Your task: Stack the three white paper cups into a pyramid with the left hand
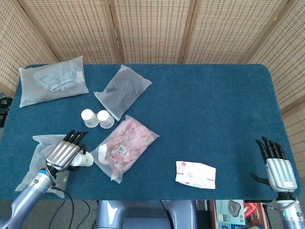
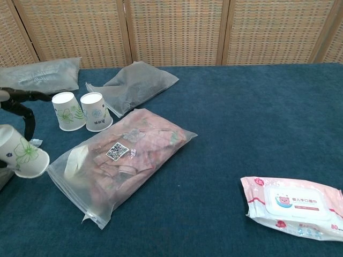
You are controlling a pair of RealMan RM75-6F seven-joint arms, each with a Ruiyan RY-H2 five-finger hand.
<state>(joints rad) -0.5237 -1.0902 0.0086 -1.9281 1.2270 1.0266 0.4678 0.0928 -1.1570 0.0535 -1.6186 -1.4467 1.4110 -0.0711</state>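
Chest view: left hand [image 2: 10, 101] grasping a tilted, lifted cup [image 2: 21, 152].
Next, I'd guess: carry it onto the upside-down pair [image 2: 80, 111]; right hand [image 1: 277, 167] idle, fingers spread.

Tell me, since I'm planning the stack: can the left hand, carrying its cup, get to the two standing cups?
Probably yes. The left hand holds a cup, and the two cups stand just beyond it with bare table between; the pink bag lies off to the side.
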